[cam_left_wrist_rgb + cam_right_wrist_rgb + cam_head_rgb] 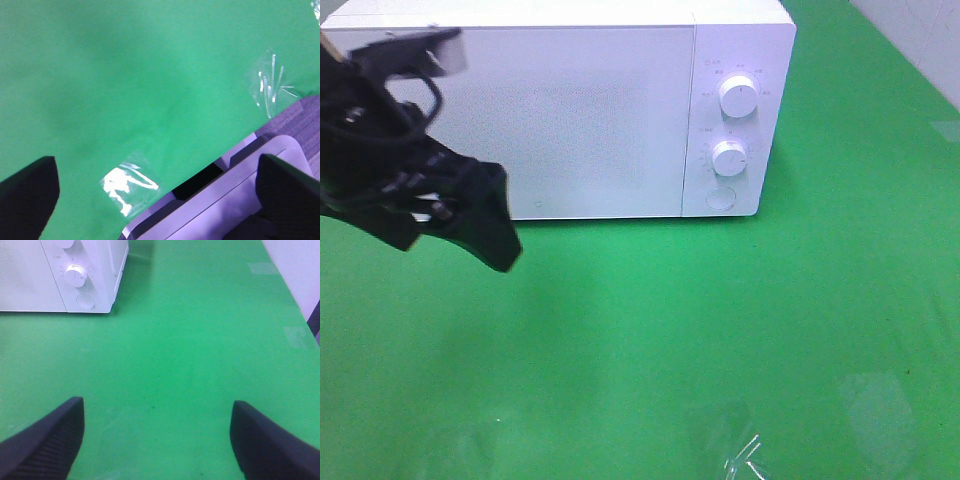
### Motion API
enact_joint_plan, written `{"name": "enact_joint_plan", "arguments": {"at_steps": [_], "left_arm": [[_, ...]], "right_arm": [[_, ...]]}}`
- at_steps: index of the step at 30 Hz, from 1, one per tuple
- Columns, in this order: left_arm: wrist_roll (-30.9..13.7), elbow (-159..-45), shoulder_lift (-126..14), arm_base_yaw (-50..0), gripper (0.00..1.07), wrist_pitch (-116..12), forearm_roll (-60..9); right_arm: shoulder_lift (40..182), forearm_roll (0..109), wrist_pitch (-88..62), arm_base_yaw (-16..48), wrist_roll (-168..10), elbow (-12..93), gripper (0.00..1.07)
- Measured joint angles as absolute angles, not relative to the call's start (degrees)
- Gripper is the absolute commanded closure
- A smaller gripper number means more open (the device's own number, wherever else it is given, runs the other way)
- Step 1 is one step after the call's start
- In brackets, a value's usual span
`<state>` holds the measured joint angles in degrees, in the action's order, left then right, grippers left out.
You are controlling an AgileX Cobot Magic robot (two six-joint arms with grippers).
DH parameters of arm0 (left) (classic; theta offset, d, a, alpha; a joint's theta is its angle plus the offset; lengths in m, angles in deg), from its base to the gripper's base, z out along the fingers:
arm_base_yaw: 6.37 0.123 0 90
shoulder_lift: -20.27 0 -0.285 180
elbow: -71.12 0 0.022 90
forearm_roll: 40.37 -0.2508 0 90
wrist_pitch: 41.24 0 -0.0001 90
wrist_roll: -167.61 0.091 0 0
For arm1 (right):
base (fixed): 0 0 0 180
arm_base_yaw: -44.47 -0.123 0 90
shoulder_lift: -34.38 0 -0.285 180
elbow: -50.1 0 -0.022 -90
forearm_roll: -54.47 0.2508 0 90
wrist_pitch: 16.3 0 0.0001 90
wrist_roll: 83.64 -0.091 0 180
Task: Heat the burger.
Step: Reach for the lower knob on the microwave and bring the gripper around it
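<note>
- Although the burger showed in no view, the microwave [570, 110] stood with its door shut, so the burger probably sat inside; I could not tell for sure.
- Judging by that shut door, loading looked done and starting the heat seemed the step in hand.
- That next move likely called for a grip on the lower knob [729, 158], under the upper knob [738, 97], and a turn.
- Left jaws, on the left arm [410, 190] overlapping the microwave's left end in the high view, gaped wide and held nothing.
- Right jaws stood wide apart, empty, over the green counter [190, 340], well apart from the knobs.
</note>
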<state>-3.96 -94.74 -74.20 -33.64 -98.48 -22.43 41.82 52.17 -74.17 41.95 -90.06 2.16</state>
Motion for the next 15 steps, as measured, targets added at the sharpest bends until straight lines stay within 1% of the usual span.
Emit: {"name": "enact_joint_plan", "arguments": {"at_steps": [1, 2, 3, 5, 6, 7, 8, 9, 10, 11, 12, 14, 15], "left_arm": [[-3.96, -94.74, -74.20, -33.64, 0.07, -98.48, -22.43], [-3.96, -94.74, -72.25, -29.69, 0.07, -100.77, -23.24], [-3.96, -94.74, -72.25, -29.69, 0.07, -100.77, -23.24], [-3.96, -94.74, -68.76, -21.15, 0.07, -104.84, -26.39], [-3.96, -94.74, -68.76, -21.15, 0.07, -104.84, -26.39], [-3.96, -94.74, -67.84, -18.92, 0.07, -105.70, -27.30], [-3.96, -94.74, -67.84, -18.92, 0.07, -105.70, -27.30], [-3.91, -94.74, -66.18, -14.62, 0.07, -107.19, -28.79], [-3.91, -94.74, -66.18, -14.62, 0.07, -107.19, -28.79], [-3.45, -94.74, -64.58, -10.78, 0.07, -108.56, -29.94], [-3.45, -94.74, -64.58, -10.78, 0.07, -108.56, -29.94], [-2.19, -94.74, -60.79, -3.85, 0.07, -110.34, -29.77], [-2.19, -94.74, -60.79, -3.85, 0.07, -110.34, -29.77]], "right_arm": [[41.82, 52.17, -74.17, 41.95, -90.06, 2.16, 0.31], [41.82, 52.17, -74.17, 41.95, -90.06, 2.16, 0.31], [41.82, 52.17, -74.17, 41.95, -90.06, 2.16, 0.31], [41.82, 52.17, -74.17, 41.95, -90.06, 2.16, 0.31], [41.82, 52.17, -74.17, 41.95, -90.06, 2.16, 0.31], [41.82, 52.17, -74.17, 41.95, -90.06, 2.16, 0.31], [41.82, 52.17, -74.17, 41.95, -90.06, 2.16, 0.31], [41.82, 52.17, -74.17, 41.95, -90.06, 2.16, 0.31], [41.82, 52.17, -74.17, 41.95, -90.06, 2.16, 0.31], [41.82, 52.17, -74.17, 41.95, -90.06, 2.16, 0.31], [41.82, 52.17, -74.17, 41.95, -90.06, 2.16, 0.31], [41.82, 52.17, -74.17, 41.95, -90.06, 2.16, 0.31], [41.82, 52.17, -74.17, 41.95, -90.06, 2.16, 0.31]]}}
